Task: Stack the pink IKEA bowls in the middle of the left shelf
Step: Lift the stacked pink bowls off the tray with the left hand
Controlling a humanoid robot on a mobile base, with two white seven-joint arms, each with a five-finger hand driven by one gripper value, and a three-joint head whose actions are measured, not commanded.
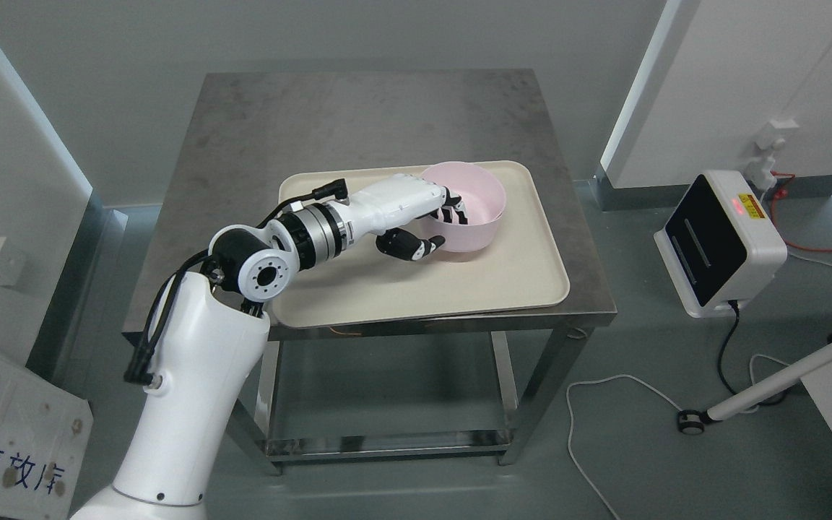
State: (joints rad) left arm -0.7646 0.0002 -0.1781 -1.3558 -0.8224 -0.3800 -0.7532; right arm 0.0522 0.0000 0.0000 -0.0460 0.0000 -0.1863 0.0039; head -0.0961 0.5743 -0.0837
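A pink bowl (475,206) sits upright on a cream tray (503,282) on the steel table (358,115). My left hand (432,225) reaches in from the lower left and grips the bowl's near-left wall. Its fingers (454,209) hook over the rim into the bowl, and the thumb (409,247) presses on the outside. Only one bowl shows. The right arm is out of view.
The tray covers the table's front half; bare steel lies behind it. An open lower frame (387,412) sits under the table. To the right, a white and black device (719,242) stands on the floor with cables (604,390). White panels stand at both sides.
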